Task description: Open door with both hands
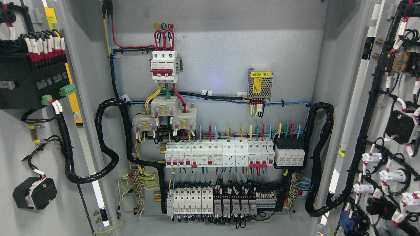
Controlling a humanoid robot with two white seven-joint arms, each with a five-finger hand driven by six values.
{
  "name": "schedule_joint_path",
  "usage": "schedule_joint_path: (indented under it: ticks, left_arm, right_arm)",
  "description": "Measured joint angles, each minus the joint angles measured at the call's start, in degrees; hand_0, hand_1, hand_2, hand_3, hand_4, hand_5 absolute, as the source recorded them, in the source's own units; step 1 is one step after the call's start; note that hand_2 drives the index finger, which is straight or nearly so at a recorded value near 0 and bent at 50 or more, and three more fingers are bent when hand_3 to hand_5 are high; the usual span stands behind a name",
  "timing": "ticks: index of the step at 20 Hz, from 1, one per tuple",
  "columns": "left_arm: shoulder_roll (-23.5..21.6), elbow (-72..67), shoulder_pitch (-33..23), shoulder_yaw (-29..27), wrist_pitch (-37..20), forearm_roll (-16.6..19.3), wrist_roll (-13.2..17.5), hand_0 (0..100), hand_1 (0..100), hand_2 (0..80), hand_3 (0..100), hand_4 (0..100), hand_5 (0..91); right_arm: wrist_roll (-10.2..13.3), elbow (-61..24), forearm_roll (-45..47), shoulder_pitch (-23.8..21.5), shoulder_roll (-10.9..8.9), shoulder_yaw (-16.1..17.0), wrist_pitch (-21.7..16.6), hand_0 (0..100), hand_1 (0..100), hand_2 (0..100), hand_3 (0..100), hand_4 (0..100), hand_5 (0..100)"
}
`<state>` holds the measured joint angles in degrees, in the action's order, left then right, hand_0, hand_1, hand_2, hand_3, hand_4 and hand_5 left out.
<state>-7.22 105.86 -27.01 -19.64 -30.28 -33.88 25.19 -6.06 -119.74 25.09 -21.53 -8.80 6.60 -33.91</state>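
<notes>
Head view: both doors [39, 164] cut off at edges.

1. Neither of the robot's arms shows anywhere in the head view.
2. No hand, wrist or forearm comes in from the lower left, the lower right or the bottom edge.
3. The pose and state of both hands cannot be told.

No part of the robot's body shows in the head view. Neither its arms nor its hands come into the picture, so their colours, shapes, cables, screws and markings cannot be told here.
</notes>
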Motion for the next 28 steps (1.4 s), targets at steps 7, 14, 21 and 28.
schedule_joint_path:
  ticks: [7, 14, 21, 28]
  left_arm:
    - [-3.2, -5.1, 1.1, -2.0, 1.2, -4.9, 4.5, 12, 56, 0.0, 0, 0, 0.0]
    - [-6.0, -10.5, 3.8, -3.5, 2.0, -7.0, 7.7, 12, 56, 0.0, 0, 0, 0.0]
    - [-8.3, -14.1, 5.3, -5.1, 7.3, -12.5, 7.8, 12, 56, 0.0, 0, 0, 0.0]
    - [-10.8, -17.1, 7.1, -6.2, 8.1, -14.6, 7.9, 12, 56, 0.0, 0, 0, 0.0]
  right_arm:
    - [-0.2, 0.0, 0.6, -0.4, -1.05, 2.1, -1.2, 0, 50, 4, 0, 0, 0]
    - [-0.3, 0.1, 1.6, -1.7, -3.04, 3.5, -2.4, 0, 50, 4, 0, 0, 0]
    - [-0.3, 0.3, 5.3, -2.5, -4.81, 4.7, -2.7, 0, 50, 4, 0, 0, 0]
    - [-0.4, 0.4, 8.1, -2.7, -6.58, 5.5, -2.8, 0, 50, 4, 0, 0, 0]
